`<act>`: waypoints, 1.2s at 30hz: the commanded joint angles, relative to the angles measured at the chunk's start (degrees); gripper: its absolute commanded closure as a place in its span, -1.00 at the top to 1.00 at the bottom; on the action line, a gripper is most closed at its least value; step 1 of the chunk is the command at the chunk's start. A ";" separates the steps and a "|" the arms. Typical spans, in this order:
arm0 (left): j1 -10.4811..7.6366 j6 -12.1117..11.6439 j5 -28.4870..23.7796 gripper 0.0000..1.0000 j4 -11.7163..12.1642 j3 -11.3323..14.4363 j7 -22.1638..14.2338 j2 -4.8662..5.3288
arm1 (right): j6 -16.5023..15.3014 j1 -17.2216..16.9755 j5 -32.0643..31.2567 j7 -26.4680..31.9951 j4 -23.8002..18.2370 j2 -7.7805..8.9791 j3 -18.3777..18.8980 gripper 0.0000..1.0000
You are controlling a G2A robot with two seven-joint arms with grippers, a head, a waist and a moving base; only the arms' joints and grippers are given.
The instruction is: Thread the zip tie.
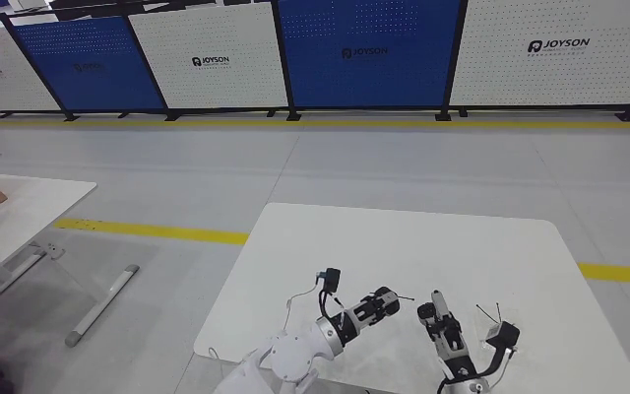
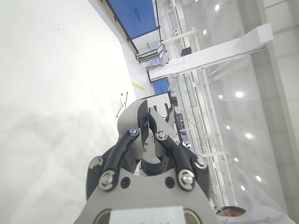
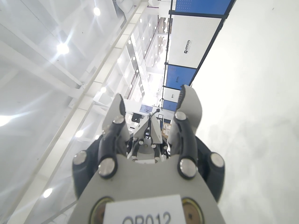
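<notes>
A white bench [image 1: 413, 236] takes the lower right of the top view. It stands on a grey floor [image 1: 394, 158] crossed by a yellow line [image 1: 148, 231]. Blue and white perforated panels [image 1: 369, 49] line the top edge, and a second table [image 1: 39, 197] sits at the left edge. At bottom centre the left pincer [image 1: 387, 302] is pressed together on the thin black zip tie [image 1: 405, 295], whose end pokes past its tips. Just right of it, the right pincer [image 1: 433, 307] stands spread.

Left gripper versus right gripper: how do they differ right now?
The left gripper is shut on the zip tie; the right gripper is open and empty. In the top view the left gripper angles toward the right gripper, which points away across the table. Both sit over the table's near side.
</notes>
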 commanded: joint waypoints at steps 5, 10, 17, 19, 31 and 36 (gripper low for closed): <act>0.97 1.28 -0.02 -1.00 -0.25 -1.98 -4.37 0.77 | -0.55 -1.03 1.62 -0.10 -1.37 0.06 1.32 1.00; 0.97 1.28 -0.02 -1.00 -0.25 -1.98 -4.37 0.77 | -0.55 -1.03 1.62 -0.10 -1.37 0.06 1.32 1.00; 0.75 -0.34 -2.43 -1.00 -0.15 -2.39 -6.20 0.86 | -0.55 -1.03 1.62 -0.10 -1.37 0.06 1.32 1.00; 1.01 -2.20 -4.85 -1.00 0.13 -3.79 -9.22 1.19 | -0.55 -1.03 1.62 -0.10 -1.37 0.06 1.32 1.00; -0.63 -3.50 -9.99 -1.00 5.34 -9.19 -26.22 3.03 | -0.55 -1.03 1.62 -0.10 -1.37 0.06 1.32 1.00; -0.62 -3.70 -10.13 -1.00 5.09 -9.21 -24.38 2.96 | -0.55 -1.03 1.62 -0.10 -1.37 0.06 1.32 1.00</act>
